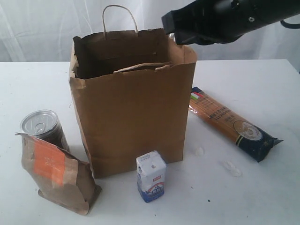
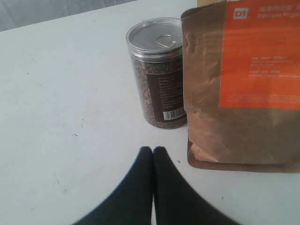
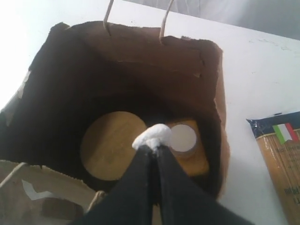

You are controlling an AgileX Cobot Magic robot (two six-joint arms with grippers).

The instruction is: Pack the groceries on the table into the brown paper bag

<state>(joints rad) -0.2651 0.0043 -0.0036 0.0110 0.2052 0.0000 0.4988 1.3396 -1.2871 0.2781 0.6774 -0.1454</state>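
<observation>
Now: we read the left gripper [image 2: 153, 151] as closed and empty, low over the table [image 2: 56, 117], near the silver-topped can [image 2: 157, 70] and the kraft pouch [image 2: 243, 93], both at lower left in the exterior view. The right gripper [image 3: 152, 143] is also closed, above the brown paper bag [image 1: 131, 117] at centre frame. We judge the can rigid, smooth-walled and fairly heavy, so clamp it mid-body. The pouch looks soft, so pinch its top edge.
</observation>
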